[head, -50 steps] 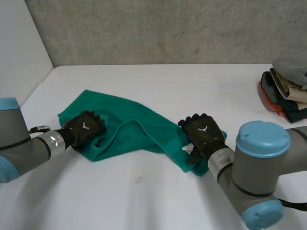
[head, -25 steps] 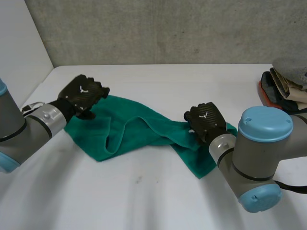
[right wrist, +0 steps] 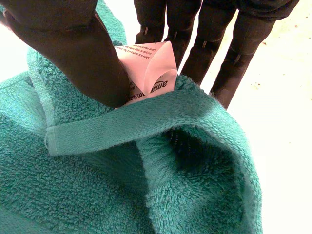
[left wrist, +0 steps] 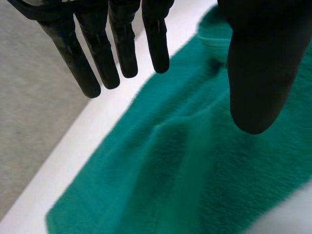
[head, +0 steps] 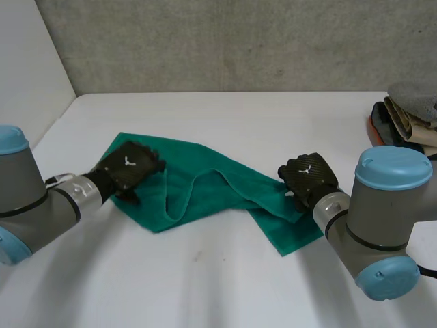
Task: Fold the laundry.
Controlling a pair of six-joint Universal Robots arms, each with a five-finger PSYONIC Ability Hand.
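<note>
- While the towel [head: 218,195] lay rumpled on the table [head: 205,287], near its middle and between the two arms, no clean fold had been made in it. A loose ridge stood up across its middle, and its right end was doubled over itself.
- By that look the task was at an early stage: the towel had yet to be spread flat and then folded.
- A pile of clothes [head: 410,130] sat at the table's right edge, well apart from the towel. Those looked folded.
- The towel's long axis ran on a diagonal. Its left end pointed toward the far-left of the table and its right end toward the near-right.
- The left hand [head: 130,167] was over the towel's left end, with its fingers [left wrist: 97,58] straight, spread away from the thumb and holding nothing. Whether the palm touched the cloth could not be told.
- The right hand [head: 311,178] was at the towel's right end. Its thumb and fingers were clamped on the hem just where the white label [right wrist: 148,68] stuck out.
</note>
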